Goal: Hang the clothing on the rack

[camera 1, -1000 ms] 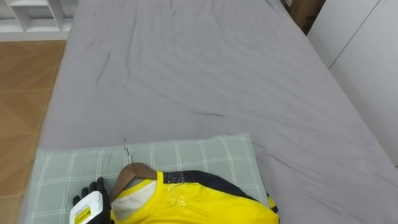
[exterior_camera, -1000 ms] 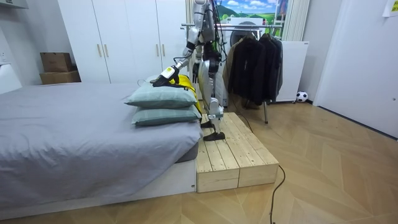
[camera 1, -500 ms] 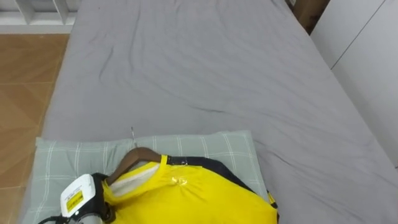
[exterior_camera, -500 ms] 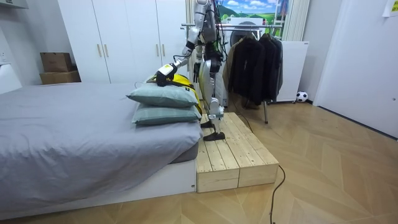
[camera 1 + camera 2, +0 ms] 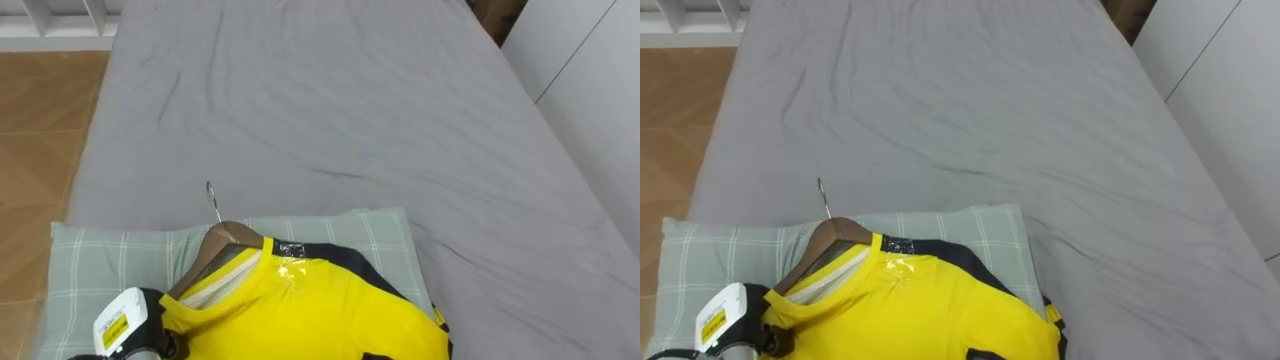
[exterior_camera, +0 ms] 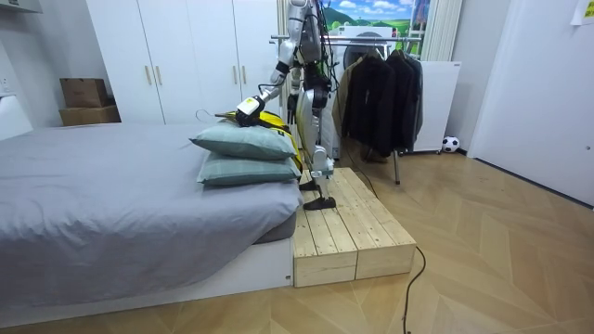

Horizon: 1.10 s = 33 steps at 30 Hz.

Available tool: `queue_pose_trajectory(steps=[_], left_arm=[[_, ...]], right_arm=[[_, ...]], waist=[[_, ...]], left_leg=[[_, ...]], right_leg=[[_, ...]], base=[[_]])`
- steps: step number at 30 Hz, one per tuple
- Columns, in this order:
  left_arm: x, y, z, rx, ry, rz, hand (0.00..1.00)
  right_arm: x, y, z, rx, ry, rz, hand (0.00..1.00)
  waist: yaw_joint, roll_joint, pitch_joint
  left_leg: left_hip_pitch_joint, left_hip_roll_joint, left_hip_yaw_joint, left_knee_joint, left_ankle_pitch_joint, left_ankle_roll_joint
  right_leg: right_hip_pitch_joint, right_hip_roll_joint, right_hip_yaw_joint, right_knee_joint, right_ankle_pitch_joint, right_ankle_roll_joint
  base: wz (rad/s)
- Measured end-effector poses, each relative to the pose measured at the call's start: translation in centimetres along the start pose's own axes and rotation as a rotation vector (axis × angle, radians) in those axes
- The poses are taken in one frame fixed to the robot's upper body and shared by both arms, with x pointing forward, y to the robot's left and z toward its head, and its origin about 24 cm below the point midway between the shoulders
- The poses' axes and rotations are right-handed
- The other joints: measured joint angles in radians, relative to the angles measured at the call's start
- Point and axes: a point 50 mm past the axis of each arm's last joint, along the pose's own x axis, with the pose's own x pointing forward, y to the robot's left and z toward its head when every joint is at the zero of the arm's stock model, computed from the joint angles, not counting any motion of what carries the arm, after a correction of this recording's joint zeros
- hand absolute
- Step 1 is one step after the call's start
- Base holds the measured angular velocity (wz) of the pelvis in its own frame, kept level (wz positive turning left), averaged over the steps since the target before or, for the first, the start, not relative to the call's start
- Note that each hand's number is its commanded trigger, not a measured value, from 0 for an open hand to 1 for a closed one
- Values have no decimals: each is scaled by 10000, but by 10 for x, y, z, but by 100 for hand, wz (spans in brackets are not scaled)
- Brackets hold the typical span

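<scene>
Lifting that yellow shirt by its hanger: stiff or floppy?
Probably floppy: the yellow shirt lies rumpled on the pillow. The wooden hanger in its collar looks rigid, so it should carry the shoulders.

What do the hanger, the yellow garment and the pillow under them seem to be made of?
Hanger: looks like brown wood with a smooth finish and a curved shoulder; its hook is thin, shiny wire, probably metal.
Yellow garment: soft matte cloth that creases, possibly knit.
Pillow: fabric cover, pale green with a check pattern.
</scene>
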Motion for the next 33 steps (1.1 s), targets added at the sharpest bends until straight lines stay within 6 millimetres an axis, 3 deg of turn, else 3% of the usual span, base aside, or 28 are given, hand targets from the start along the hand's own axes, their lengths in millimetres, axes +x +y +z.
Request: queue_pose_trajectory(steps=[18, 22, 29, 33], left_arm=[[-5, -5, -10, -34, 213, -287, 100], [-7, -7, -13, -30, 196, -248, 100], [-10, -9, -19, 2, 247, -260, 100], [-16, -13, -22, -75, 220, -181, 100]], right_arm=[[0, -1, -9, 69, 221, 47, 0], [-1, -3, -12, 69, 114, 149, 0], [-1, -3, -14, 33, 20, 230, 0], [-1, -4, -19, 57, 89, 234, 0]], waist=[[-4, 274, -25], [-12, 425, -81], [-46, 435, -86], [-67, 495, -130]], left_leg=[[450, 3, 49, -131, -1, -1], [559, 7, 51, -187, -1, -1], [933, -7, 46, -296, -1, -1], [1087, -3, 56, -319, -2, -1]], right_leg=[[435, 31, 56, -152, 6, 6], [530, 41, 65, -182, 4, 7], [923, 48, 91, -306, 4, 23], [1115, 59, 106, -342, 13, 31]], base=[[0], [0], [0], [0]])
